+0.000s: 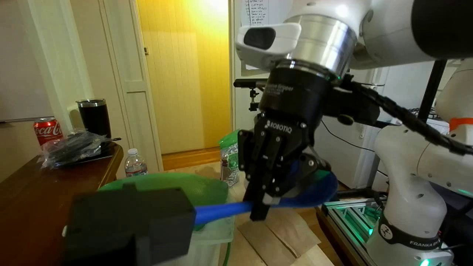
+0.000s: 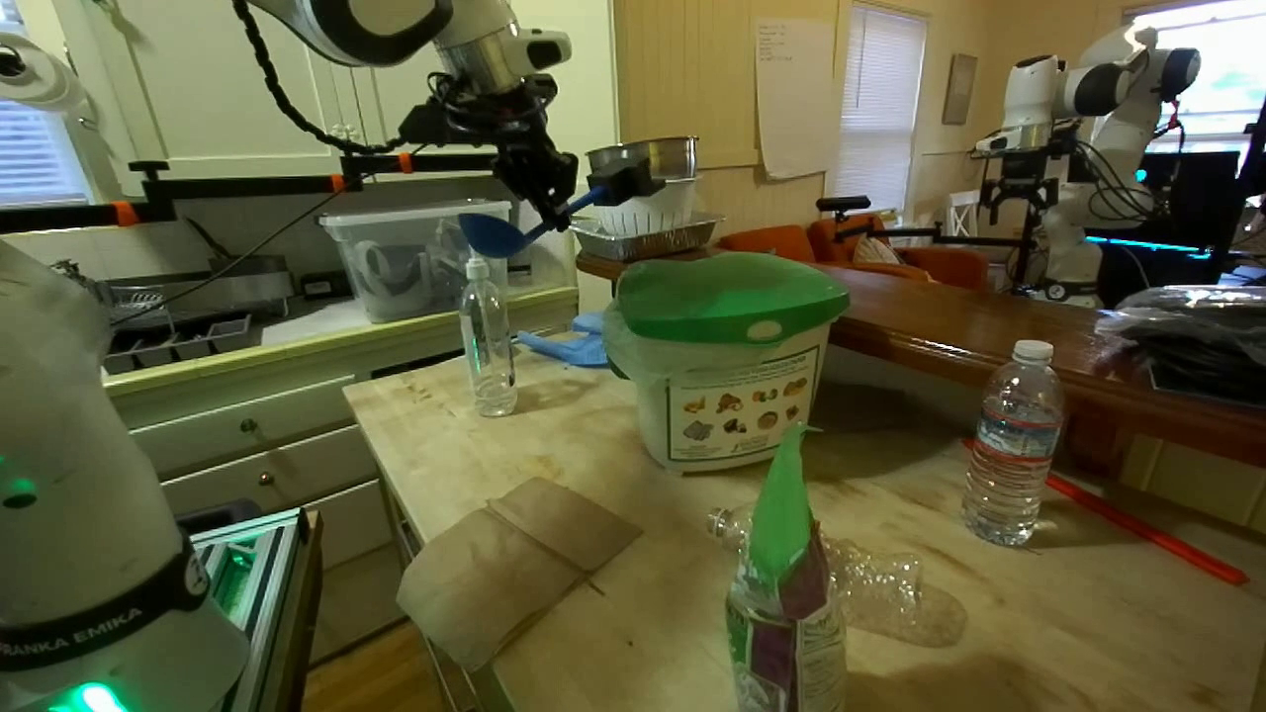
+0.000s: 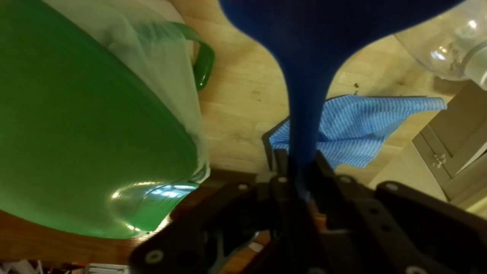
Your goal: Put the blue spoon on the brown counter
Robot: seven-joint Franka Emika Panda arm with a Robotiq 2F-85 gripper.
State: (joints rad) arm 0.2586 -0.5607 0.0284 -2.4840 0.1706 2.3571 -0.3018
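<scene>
The blue spoon is held in the air, roughly level. Its bowl shows in both exterior views (image 1: 319,192) (image 2: 492,235), and its neck fills the upper middle of the wrist view (image 3: 308,72). A dark block (image 1: 133,221) (image 2: 625,183) is at the far end of its handle. My gripper (image 1: 261,208) (image 2: 557,210) (image 3: 300,165) is shut on the spoon's handle, fingers pointing down. The brown counter (image 1: 33,214) (image 2: 940,309) is the dark glossy top behind the green-lidded bin; the spoon is above and apart from it.
The green-lidded bin (image 2: 732,297) (image 3: 91,129) stands on the pale wooden table (image 2: 633,554), close to the spoon. A blue striped cloth (image 3: 354,125), a pump bottle (image 2: 487,346) and a water bottle (image 2: 1014,445) are on that table. Trays (image 2: 648,237) and plastic-wrapped items (image 1: 75,147) occupy the counter's ends.
</scene>
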